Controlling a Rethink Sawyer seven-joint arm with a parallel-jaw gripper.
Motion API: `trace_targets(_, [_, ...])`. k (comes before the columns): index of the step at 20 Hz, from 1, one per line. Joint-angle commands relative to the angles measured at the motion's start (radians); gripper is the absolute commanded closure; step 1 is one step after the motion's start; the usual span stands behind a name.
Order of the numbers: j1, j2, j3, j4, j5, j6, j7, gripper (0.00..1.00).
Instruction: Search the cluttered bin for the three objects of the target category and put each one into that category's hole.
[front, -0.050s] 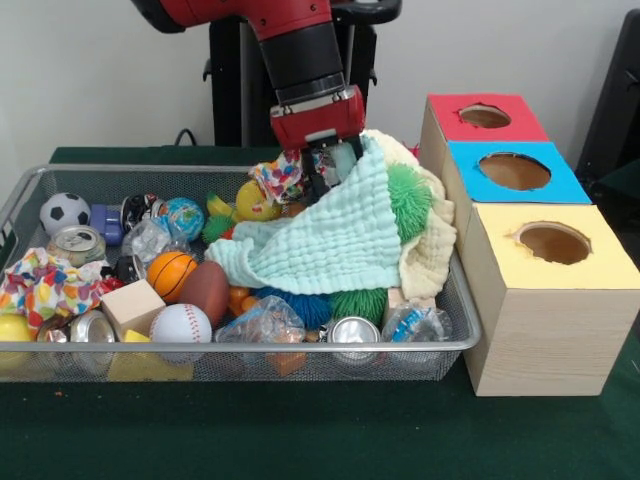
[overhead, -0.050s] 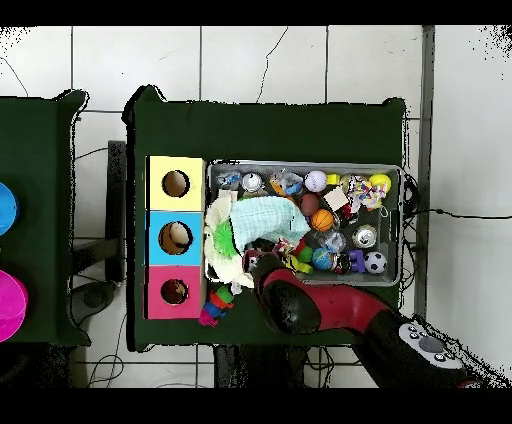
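Observation:
My gripper hangs low over the back middle of the wire bin. It is open at the top corner of a mint green cloth, which is drawn up into a peak at the fingers. The cloth drapes down over a green spiky ball and a cream cloth. Right of the bin stand the red box, the blue box and the yellow box, each with a round hole on top. In the overhead view the arm covers most of the gripper beside the mint cloth.
The bin also holds a soccer ball, a basketball, a baseball, a brown football, a rubber duck, cans, a wooden block and a patterned cloth. A colourful toy lies outside the bin.

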Motion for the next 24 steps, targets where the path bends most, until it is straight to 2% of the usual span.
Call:
trace_targets(1, [-0.036, -0.168, 0.088, 0.095, 0.130, 0.190, 0.173, 0.00])
trace_targets(3, [-0.048, -0.207, 0.118, 0.124, 0.161, 0.207, 0.176, 0.00])
trace_targets(7, [-0.050, -0.240, 0.141, 0.147, 0.203, 0.221, 0.175, 0.00])
trace_targets(11, [-0.045, -0.287, 0.162, 0.152, 0.248, 0.256, 0.163, 0.00])
trace_targets(14, [-0.057, -0.316, 0.206, 0.144, 0.285, 0.280, 0.152, 0.00])
trace_targets(18, [-0.039, -0.268, 0.207, 0.122, 0.301, 0.264, 0.148, 0.00])
trace_targets(24, [0.033, -0.138, 0.110, 0.089, 0.275, 0.172, 0.152, 0.00])
